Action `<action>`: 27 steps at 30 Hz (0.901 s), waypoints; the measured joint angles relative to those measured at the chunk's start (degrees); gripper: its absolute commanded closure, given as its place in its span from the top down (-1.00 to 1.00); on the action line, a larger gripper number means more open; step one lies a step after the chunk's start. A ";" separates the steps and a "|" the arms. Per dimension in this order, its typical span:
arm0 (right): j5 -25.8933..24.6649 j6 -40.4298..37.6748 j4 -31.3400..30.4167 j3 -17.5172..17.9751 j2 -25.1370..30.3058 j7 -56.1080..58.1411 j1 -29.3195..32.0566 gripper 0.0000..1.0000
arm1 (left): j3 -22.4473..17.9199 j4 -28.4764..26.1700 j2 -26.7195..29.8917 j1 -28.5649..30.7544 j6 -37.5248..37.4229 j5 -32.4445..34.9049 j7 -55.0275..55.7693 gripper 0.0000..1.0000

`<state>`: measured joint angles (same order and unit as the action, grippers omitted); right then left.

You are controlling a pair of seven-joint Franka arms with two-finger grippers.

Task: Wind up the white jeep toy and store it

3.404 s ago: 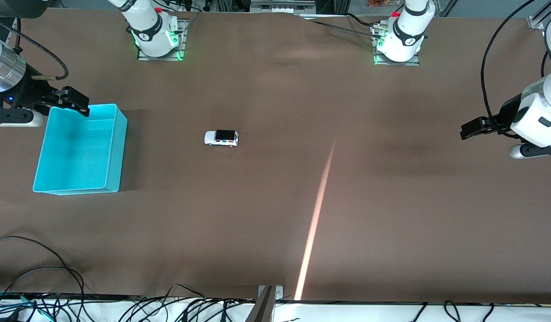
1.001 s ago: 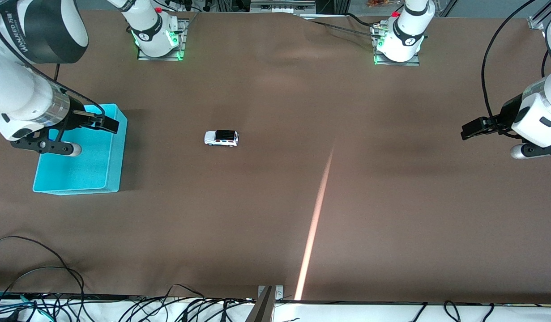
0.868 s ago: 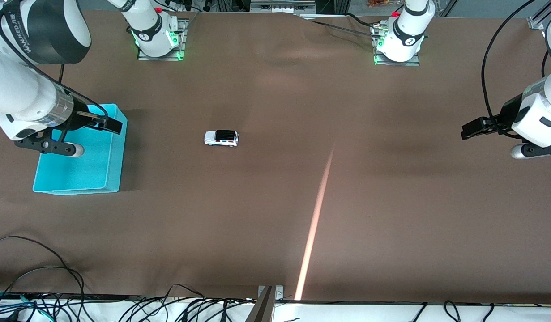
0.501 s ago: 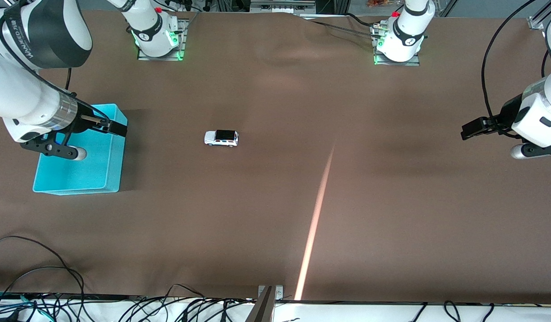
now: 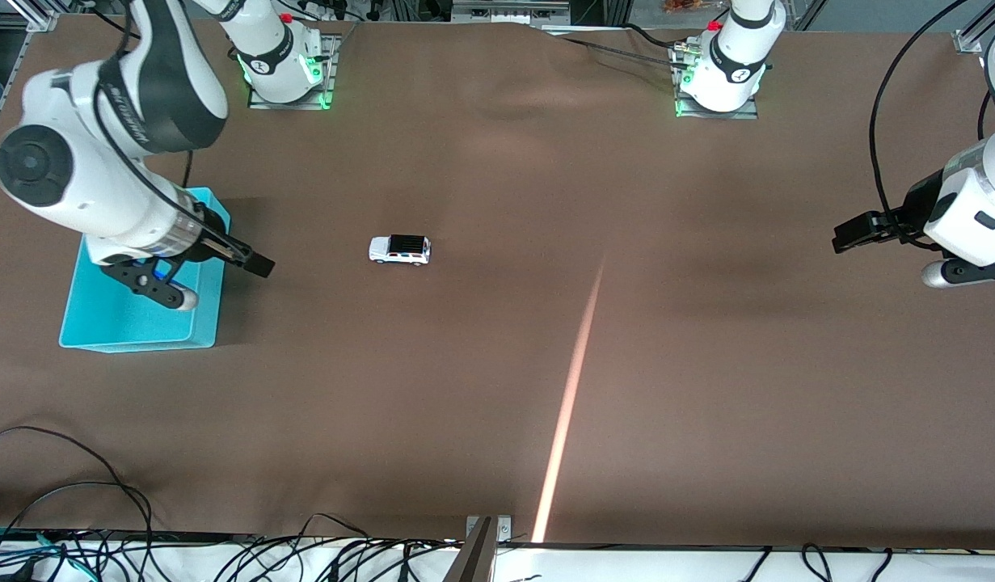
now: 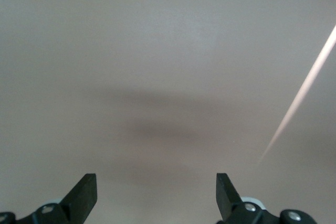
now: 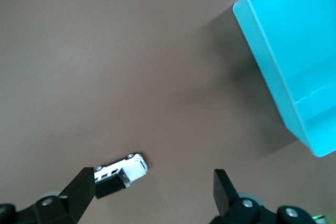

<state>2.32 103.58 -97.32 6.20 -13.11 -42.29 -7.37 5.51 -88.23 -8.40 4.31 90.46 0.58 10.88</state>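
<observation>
The white jeep toy (image 5: 400,250), white with a black roof, stands on the brown table near the middle. It also shows in the right wrist view (image 7: 119,173). The turquoise bin (image 5: 200,320) sits toward the right arm's end of the table; it shows in the right wrist view too (image 7: 278,72). My right gripper (image 5: 255,263) is open and empty, in the air over the table between the bin and the jeep. In its wrist view (image 7: 152,192) the jeep lies by one fingertip. My left gripper (image 5: 843,236) is open and empty, and waits over its end of the table (image 6: 156,192).
A bright streak of light (image 5: 570,396) crosses the table from the middle to the front edge. Cables (image 5: 77,501) lie along the edge nearest the camera. The arm bases (image 5: 287,73) stand at the farthest edge.
My right arm has swung from over the bin toward the jeep; its gripper now hangs past the bin's wall over bare table. The jeep, the bin and the left arm have not moved.
</observation>
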 measured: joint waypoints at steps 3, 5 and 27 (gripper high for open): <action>0.00 1.58 -1.24 0.38 -0.13 -4.53 -0.28 1.00 | 0.00 0.00 0.00 0.00 0.00 0.00 0.00 1.00; 0.00 1.79 -1.99 0.51 -0.15 -7.82 -0.45 1.00 | 0.00 0.00 0.00 0.00 0.00 0.00 0.00 1.00; 1.00 15.68 -7.66 2.56 -5.81 -50.49 -4.96 1.00 | 0.00 0.00 -0.02 0.00 0.00 0.00 0.00 1.00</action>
<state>3.32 119.26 -104.98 8.76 -18.92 -92.77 -12.33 5.51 -88.23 -8.42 4.31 90.46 0.58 10.88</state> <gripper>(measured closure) 0.000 0.000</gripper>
